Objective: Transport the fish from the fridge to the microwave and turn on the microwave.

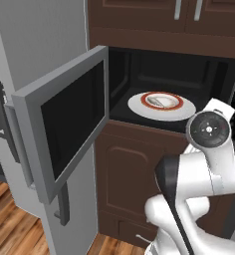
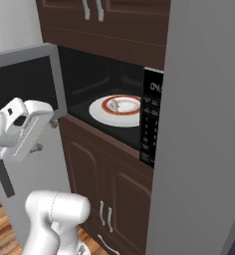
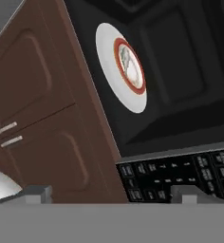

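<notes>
Fish [image 1: 160, 101] lies on the red-rimmed plate [image 1: 175, 105], which sits on the white turntable [image 1: 139, 107] inside the microwave [image 2: 104, 74], upper right of centre in the left base view. The microwave door [image 1: 64, 124] stands swung wide toward the left of that frame. The pincer [image 3: 109, 193] is wide and holds nothing, its tips at the bottom of the hand view, apart from the black keypad strip [image 3: 180, 173].

Judging from this, the door must be shut before starting. A push landing near the hinge could stall it, and a careless swing of the arm might catch the door edge. A misjudged press on the crowded keypad may hit the wrong button.

Brown cabinets [image 2: 114, 194] sit above and below the microwave; wood flooring [image 1: 10, 224] shows lower left.
</notes>
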Available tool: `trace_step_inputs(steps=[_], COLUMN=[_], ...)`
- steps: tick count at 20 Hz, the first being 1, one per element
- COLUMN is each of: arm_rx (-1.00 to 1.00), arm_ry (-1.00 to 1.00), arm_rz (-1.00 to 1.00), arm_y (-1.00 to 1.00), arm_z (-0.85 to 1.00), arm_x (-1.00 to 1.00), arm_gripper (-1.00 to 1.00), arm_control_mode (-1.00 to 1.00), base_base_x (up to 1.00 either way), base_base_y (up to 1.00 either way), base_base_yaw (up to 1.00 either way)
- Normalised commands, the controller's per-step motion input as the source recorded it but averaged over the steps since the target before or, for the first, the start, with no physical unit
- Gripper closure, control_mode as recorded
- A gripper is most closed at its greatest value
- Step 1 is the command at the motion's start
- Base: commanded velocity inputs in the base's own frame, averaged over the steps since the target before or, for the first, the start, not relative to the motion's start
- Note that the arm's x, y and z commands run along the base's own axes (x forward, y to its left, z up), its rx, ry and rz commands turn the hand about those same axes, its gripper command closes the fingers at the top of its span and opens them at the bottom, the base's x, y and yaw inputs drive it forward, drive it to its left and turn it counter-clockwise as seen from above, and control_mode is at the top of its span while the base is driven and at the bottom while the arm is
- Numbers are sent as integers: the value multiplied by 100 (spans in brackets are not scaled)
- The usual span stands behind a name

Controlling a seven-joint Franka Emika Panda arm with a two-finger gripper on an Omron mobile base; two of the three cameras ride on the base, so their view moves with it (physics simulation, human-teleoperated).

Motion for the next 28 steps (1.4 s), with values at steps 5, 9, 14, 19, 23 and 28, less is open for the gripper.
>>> trace_step_inputs(steps=[5,9,14,19,23,28], arm_rx=[-37,-28,-27,-33,-35,-30], arm_ry=[0,-1,-12,-33,-34,-25], arm_rz=[26,26,25,18,17,14], arm_y=[21,18,15,17,18,10], arm_z=[-46,-67,-56,-52,-63,-66], arm_x=[-44,-39,-43,-50,-34,-22], arm_gripper=[-100,-100,-100,-100,-100,-100], arm_control_mode=[-100,-100,-100,-100,-100,-100], base_base_x=[0,0,0,0,0,0], base_base_y=[0,0,0,0,0,0], base_base_yaw=[0,0,0,0,0,0])
